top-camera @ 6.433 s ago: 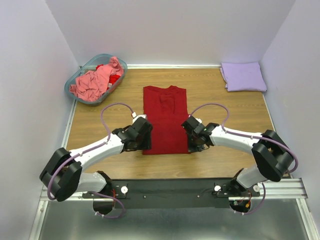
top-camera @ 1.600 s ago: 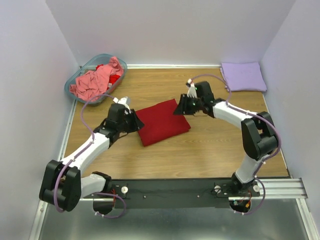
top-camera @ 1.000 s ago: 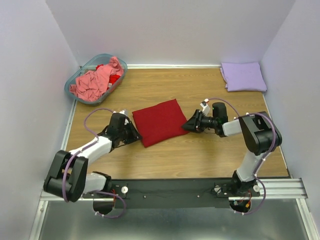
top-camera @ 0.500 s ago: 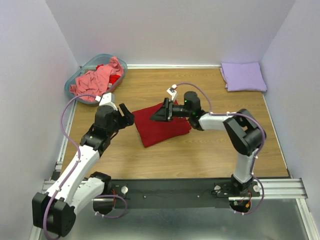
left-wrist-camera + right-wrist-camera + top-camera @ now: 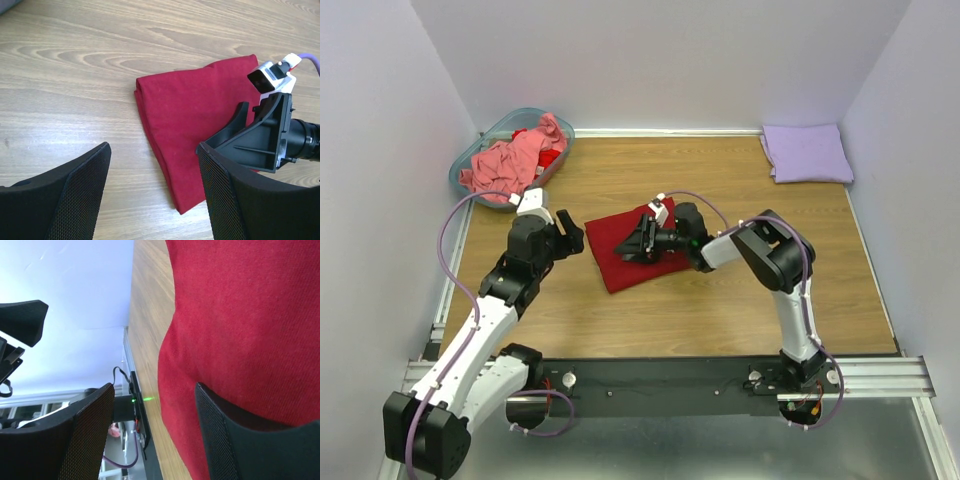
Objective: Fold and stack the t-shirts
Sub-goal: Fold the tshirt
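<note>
A dark red t-shirt (image 5: 620, 262) lies folded into a tilted rectangle mid-table, its left edge showing stacked layers (image 5: 190, 120). My right gripper (image 5: 638, 240) lies low and sideways over it, open, one finger (image 5: 260, 440) resting on the red cloth (image 5: 240, 310) and nothing between the jaws. My left gripper (image 5: 568, 232) hovers raised just left of the shirt, open and empty (image 5: 155, 200). A folded lavender t-shirt (image 5: 807, 152) sits at the back right corner. A crumpled salmon-pink t-shirt (image 5: 505, 165) lies in the basket.
A translucent teal basket (image 5: 457, 180) stands at the back left, with some red cloth (image 5: 550, 157) under the pink one. White walls close off the table's left, back and right. Bare wood lies in front of and to the right of the red shirt.
Both grippers have opened. The left arm has lifted up and away from the shirt's left edge. The right gripper has swung from the shirt's right side leftwards over its top.
</note>
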Controlling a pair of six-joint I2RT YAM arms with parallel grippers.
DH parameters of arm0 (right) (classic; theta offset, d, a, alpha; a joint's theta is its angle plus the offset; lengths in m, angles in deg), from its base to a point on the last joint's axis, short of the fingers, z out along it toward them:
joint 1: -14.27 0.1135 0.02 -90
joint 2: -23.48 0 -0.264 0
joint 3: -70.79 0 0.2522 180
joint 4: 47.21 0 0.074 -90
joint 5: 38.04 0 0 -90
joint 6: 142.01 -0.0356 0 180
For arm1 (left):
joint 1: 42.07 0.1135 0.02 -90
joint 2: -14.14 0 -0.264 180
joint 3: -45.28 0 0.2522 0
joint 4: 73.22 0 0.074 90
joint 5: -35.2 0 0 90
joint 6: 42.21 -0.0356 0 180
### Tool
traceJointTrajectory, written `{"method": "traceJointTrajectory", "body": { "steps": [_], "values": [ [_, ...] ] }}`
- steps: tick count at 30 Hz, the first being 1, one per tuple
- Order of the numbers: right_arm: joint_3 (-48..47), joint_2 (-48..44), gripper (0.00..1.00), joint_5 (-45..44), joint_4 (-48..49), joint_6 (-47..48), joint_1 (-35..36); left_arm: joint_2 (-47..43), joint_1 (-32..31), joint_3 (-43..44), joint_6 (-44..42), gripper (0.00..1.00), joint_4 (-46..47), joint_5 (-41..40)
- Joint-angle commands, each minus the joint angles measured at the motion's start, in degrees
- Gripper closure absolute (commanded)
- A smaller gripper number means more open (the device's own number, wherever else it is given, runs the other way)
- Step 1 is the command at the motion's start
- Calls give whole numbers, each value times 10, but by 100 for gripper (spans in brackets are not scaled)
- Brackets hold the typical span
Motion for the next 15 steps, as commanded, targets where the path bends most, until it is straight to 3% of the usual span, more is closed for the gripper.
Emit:
{"method": "traceJointTrajectory", "body": {
  "steps": [1, 4, 8, 12, 15],
  "values": [
    [13, -40, 27, -40, -37, 37, -5, 0, 3, -3, -21, 22, 27, 12],
    [8, -91, 27, -44, -85, 70, -26, 9, -2, -3, -24, 22, 38, 32],
    [5, -157, 27, -72, -221, 169, -92, 41, -39, 21, -26, 22, 36, 18],
    [11, -232, 26, -164, -416, 278, -154, 105, -126, 65, -30, 23, 28, -36],
    [23, -284, 26, -237, -494, 327, -207, 185, -202, 114, -33, 25, 15, -75]
  ]
}}
